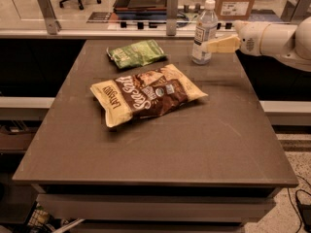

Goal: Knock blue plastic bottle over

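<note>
**Tip at bottle, push not yet made**

Blue plastic bottle (204,32) stands upright near the table's (160,154) far right corner. Gripper (215,45) reaches in from the right edge at label height; cannot tell how far open. Next, likely: reach further around the bottle, then close on it.

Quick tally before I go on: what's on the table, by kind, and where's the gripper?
Bottles: 1, the blue plastic bottle, upright.
Snack bags: 2, a green bag and a brown chip bag.
Total: 3.
The gripper is at the bottle's right side in the view.
</note>
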Tool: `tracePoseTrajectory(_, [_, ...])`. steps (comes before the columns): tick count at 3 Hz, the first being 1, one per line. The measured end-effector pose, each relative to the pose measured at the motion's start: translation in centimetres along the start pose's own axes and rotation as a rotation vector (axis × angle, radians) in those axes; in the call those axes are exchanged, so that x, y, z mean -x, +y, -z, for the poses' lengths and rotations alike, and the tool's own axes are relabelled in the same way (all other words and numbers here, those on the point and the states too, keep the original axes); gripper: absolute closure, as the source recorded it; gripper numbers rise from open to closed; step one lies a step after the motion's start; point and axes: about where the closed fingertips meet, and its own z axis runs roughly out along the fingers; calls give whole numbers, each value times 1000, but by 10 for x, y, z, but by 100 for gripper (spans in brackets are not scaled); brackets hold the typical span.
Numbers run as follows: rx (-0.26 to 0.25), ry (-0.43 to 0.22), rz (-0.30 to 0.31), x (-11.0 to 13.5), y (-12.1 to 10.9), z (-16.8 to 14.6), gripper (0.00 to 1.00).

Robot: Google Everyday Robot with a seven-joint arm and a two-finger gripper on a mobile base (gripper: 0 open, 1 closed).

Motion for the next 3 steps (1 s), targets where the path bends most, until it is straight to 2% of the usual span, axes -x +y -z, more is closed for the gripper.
tracePoseTrajectory(3, [37,-60,-63,-13,-2,-41,0])
